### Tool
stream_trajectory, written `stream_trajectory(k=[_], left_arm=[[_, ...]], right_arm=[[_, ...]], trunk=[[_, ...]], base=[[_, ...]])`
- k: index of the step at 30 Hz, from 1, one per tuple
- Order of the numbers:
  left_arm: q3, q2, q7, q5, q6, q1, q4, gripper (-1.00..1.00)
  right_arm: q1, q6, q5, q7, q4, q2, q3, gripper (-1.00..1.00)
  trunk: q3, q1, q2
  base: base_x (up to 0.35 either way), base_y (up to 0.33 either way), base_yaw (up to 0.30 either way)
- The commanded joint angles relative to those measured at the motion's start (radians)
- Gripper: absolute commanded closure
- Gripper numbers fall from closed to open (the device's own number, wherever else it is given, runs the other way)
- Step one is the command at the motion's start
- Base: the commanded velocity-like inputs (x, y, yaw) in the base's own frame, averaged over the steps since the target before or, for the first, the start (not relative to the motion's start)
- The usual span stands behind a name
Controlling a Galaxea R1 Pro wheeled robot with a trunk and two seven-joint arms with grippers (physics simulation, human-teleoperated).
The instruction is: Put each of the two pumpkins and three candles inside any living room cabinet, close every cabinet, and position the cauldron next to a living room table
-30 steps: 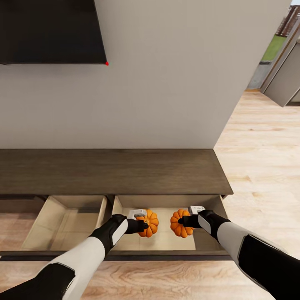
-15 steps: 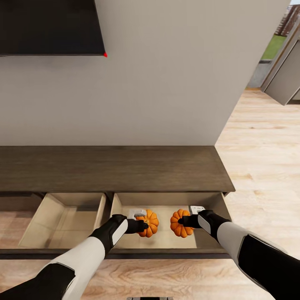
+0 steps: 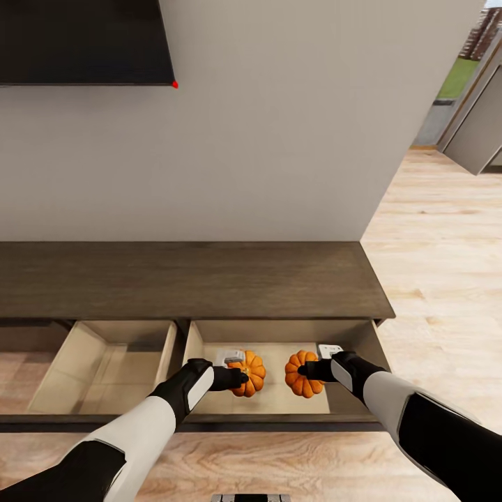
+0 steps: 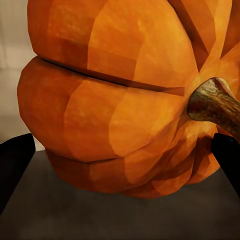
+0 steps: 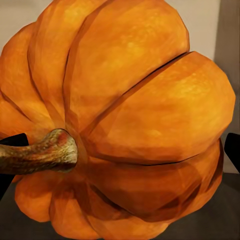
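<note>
From the head view, the long dark cabinet (image 3: 188,279) stands against a pale wall with two drawers pulled out, pale inside. Both arms reach into the drawer on the robot's right (image 3: 279,401). The left end effector (image 3: 242,376) grips the left pumpkin (image 3: 249,373), and the right end effector (image 3: 304,369) grips the right pumpkin (image 3: 302,374); the two pumpkins sit near each other over the drawer's interior, apart. The other open drawer (image 3: 104,366) lies to the left.

In the left wrist view, the left pumpkin (image 4: 125,95) sits between dark fingertips (image 4: 15,160), its stem (image 4: 215,105) turned sideways.

In the right wrist view, the right pumpkin (image 5: 125,125) sits between dark fingertips (image 5: 232,150), its brown stem (image 5: 40,150) pointing sideways.
</note>
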Motion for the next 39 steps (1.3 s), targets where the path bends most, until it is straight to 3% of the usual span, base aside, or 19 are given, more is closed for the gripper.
stream_trajectory(k=[1, 6, 13, 14, 32, 33, 39], left_arm=[[0.0, 0.0, -0.001, 0.001, 0.004, -0.001, -0.001, 1.0], [0.0, 0.0, -0.002, 0.001, 0.004, -0.001, -0.001, 1.0], [0.0, 0.0, -0.002, 0.001, 0.004, -0.001, -0.001, 1.0], [0.0, 0.0, -0.002, 0.001, 0.004, -0.001, -0.001, 1.0], [0.0, 0.0, -0.004, 0.002, 0.004, -0.001, -0.001, 1.0], [0.0, 0.0, -0.004, 0.002, 0.004, -0.001, -0.001, -1.0], [0.0, 0.0, -0.003, 0.002, 0.004, -0.001, -0.001, -1.0]], right_arm=[[-0.001, 0.003, -0.007, 0.003, 0.0, 0.0, 0.007, 1.0], [-0.001, 0.004, -0.006, 0.003, 0.0, 0.0, 0.007, 1.0], [-0.001, 0.005, -0.007, 0.003, 0.0, -0.001, 0.007, 1.0], [-0.001, 0.005, -0.007, 0.002, 0.0, -0.001, 0.007, -1.0], [-0.001, 0.006, -0.007, 0.003, -0.001, -0.002, 0.006, -1.0], [-0.001, 0.006, -0.007, 0.003, -0.001, -0.002, 0.007, -1.0], [-0.001, 0.007, -0.008, 0.003, -0.001, -0.002, 0.007, -1.0]], trunk=[[-0.004, 0.004, -0.008], [-0.019, 0.023, -0.043], [-0.019, 0.023, -0.043], [-0.019, 0.023, -0.043], [-0.019, 0.023, -0.043], [-0.019, 0.023, -0.043], [-0.019, 0.023, -0.043]], base=[[0.0, 0.0, 0.0], [0.0, 0.0, 0.0], [0.0, 0.0, 0.0], [0.0, 0.0, 0.0], [0.0, 0.0, 0.0], [0.0, 0.0, 0.0], [0.0, 0.0, 0.0]])
